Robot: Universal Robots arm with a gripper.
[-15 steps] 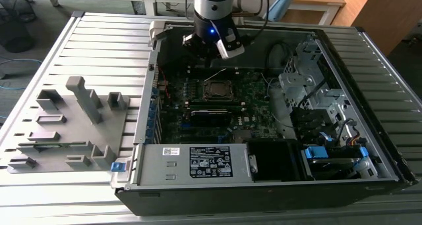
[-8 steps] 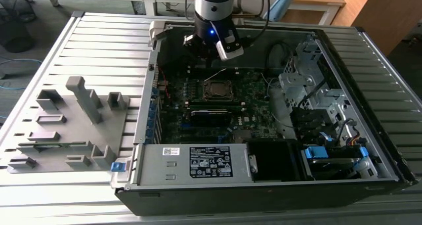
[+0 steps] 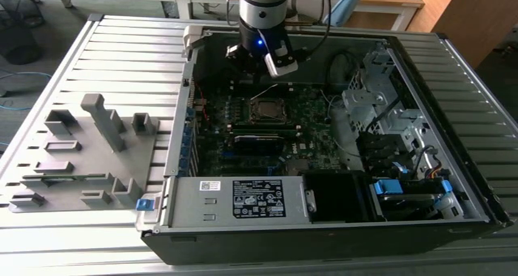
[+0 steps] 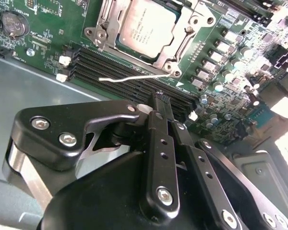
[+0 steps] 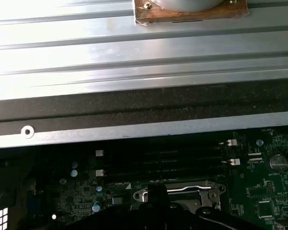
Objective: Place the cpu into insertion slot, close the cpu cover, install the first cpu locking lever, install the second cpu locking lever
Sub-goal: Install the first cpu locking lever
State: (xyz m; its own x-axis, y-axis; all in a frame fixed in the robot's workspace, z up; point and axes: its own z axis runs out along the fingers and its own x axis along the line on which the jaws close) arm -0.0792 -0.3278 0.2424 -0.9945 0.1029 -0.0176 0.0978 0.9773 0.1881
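Note:
The cpu (image 4: 146,26), a silver-grey square, lies in the insertion slot (image 3: 267,110) on the green board inside the open computer case. The cpu cover (image 4: 185,40), a silvery frame, rests flat around the chip. One thin silver locking lever (image 4: 129,77) sticks out free over the long black slots. My gripper (image 4: 162,99) hangs above those slots, near the lever's hinged end. Its black fingers (image 4: 158,143) are shut with nothing between them. In the exterior view the gripper (image 3: 267,70) hovers over the board behind the socket. The first wrist view shows the socket's rim (image 5: 177,194).
The case's metal walls (image 3: 182,115) ring the board. A power supply (image 3: 235,200) and a black fan housing (image 3: 340,197) fill the near side, drive bays (image 3: 389,124) the exterior view's right. A grey fixture (image 3: 81,154) with upright blocks stands on the slatted table at the left.

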